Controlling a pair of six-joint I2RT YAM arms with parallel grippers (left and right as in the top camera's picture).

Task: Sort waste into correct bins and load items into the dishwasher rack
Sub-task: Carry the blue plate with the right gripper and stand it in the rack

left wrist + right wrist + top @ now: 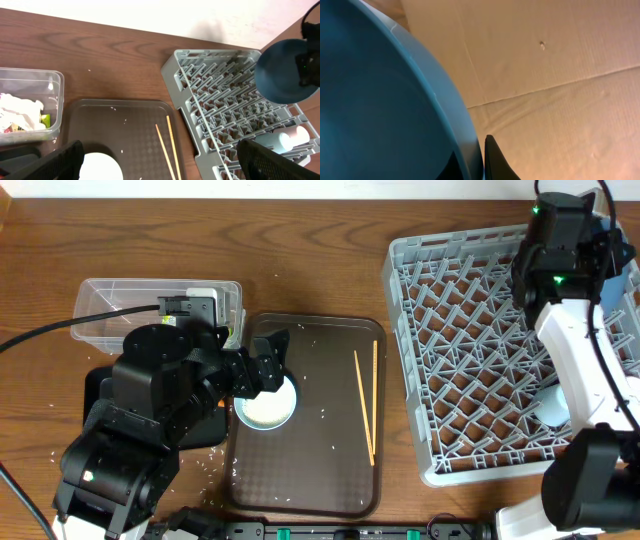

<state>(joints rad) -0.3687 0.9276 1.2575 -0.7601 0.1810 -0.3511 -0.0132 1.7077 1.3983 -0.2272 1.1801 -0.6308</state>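
My right gripper is shut on the rim of the large blue bowl. It holds the bowl tilted above the far right part of the light-grey dishwasher rack. My left gripper stands wide open high over the brown serving tray, and the white bowl lies just inside its left finger. Two wooden chopsticks lie on the tray's right side. The clear box holds crumpled tissue and a yellow-green wrapper.
A light-blue cup stands in the rack's near right part, with a pale cup beside it. The black tray is mostly hidden under my left arm. White rice grains lie scattered on the wood near the serving tray.
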